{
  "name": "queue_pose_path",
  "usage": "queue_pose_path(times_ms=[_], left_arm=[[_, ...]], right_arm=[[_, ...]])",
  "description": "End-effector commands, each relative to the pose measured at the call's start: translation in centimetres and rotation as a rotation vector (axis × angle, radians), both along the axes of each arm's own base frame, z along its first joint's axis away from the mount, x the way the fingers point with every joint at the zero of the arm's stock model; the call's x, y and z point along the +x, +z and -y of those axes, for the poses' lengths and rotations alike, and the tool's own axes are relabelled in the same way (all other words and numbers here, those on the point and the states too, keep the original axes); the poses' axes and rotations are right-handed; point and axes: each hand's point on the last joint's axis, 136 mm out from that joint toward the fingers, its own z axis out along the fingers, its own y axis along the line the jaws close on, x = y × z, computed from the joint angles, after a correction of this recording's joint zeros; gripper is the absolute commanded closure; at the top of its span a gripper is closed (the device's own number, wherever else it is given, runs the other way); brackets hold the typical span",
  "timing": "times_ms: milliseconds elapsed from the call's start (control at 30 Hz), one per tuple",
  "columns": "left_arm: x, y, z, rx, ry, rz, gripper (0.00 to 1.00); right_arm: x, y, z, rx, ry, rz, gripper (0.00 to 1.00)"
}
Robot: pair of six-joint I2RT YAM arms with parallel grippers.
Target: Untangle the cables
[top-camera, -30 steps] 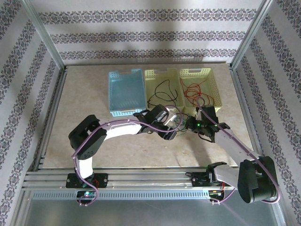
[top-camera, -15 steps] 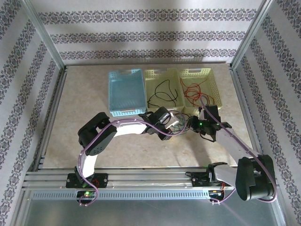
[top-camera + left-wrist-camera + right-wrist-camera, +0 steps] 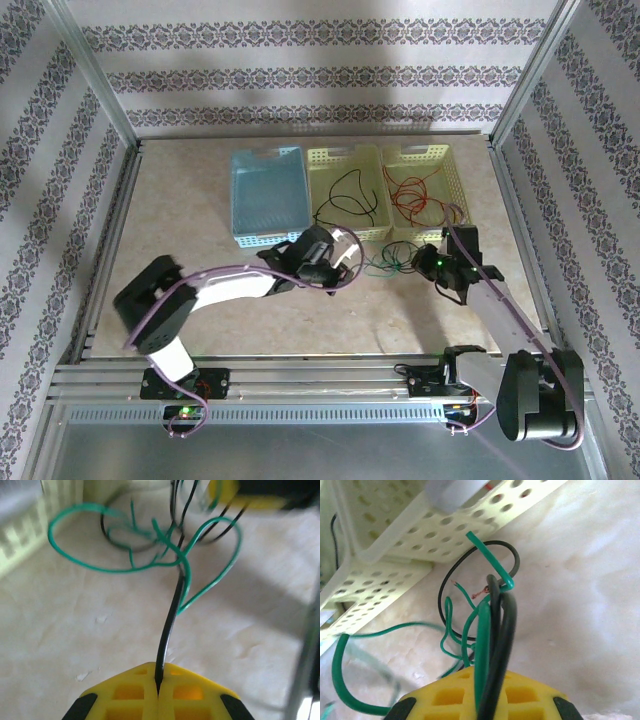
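On the table in front of the baskets lies a knot of green cable (image 3: 385,266) and black cable between my two grippers. My left gripper (image 3: 355,260) is shut on the black cable (image 3: 172,607), which runs up into loops of the green cable (image 3: 115,570). My right gripper (image 3: 417,262) is shut on a bundle of green cable (image 3: 482,625) and black cable (image 3: 506,625); a green end (image 3: 487,555) sticks out beyond it. A red cable (image 3: 415,195) lies in the right basket. More black cable (image 3: 345,195) lies in the middle basket.
Three baskets stand in a row at the back: blue (image 3: 262,160), pale green (image 3: 345,153), pale yellow (image 3: 425,152). The yellow basket's perforated wall (image 3: 410,535) is close ahead of my right gripper. Metal frame rails edge the table.
My left gripper has shut on the black cable and risen a little. My right gripper shifted slightly right, so the cables now stretch out between them.
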Motion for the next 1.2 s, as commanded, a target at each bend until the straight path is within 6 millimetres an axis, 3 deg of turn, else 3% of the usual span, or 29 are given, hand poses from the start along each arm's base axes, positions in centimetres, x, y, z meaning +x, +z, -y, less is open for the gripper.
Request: queue_pose_path(times_ms=[0, 300, 433, 533, 633, 767, 867, 1167], left_arm=[[0.6, 6.5, -1.1, -0.169, 0.071, 0.091, 1.0], [1.0, 14.7, -8.9, -0.316, 0.247, 0.223, 1.0], [1.1, 17.3, -10.6, -0.376, 0.272, 0.266, 1.0], [0.8, 18.8, -10.6, -0.399, 0.248, 0.284, 1.0], [0.6, 19.5, -10.1, -0.398, 0.218, 0.281, 1.0], [0.5, 20.0, -10.0, -0.406, 0.205, 0.287, 1.0], [0.4, 21.5, -10.5, -0.433, 0.224, 0.328, 1.0], [-0.7, 29.6, -10.2, -0.608, 0.159, 0.442, 1.0]], right_arm=[[-0.8, -1.0, 2.2, -0.031, -0.123, -0.032, 1.0], [-1.3, -2.2, 3.0, 0.015, -0.176, -0.078, 0.97], [-1.4, -2.7, 2.9, 0.044, -0.193, -0.097, 0.84], [-1.6, -2.9, 2.9, 0.049, -0.206, -0.109, 0.63], [-1.7, -2.9, 3.1, 0.047, -0.216, -0.112, 0.56], [-1.8, -2.7, 3.1, 0.045, -0.213, -0.108, 0.51], [-2.1, -2.9, 3.3, 0.03, -0.215, -0.116, 0.5], [-2.0, -2.9, 3.4, 0.027, -0.216, -0.118, 0.5]])
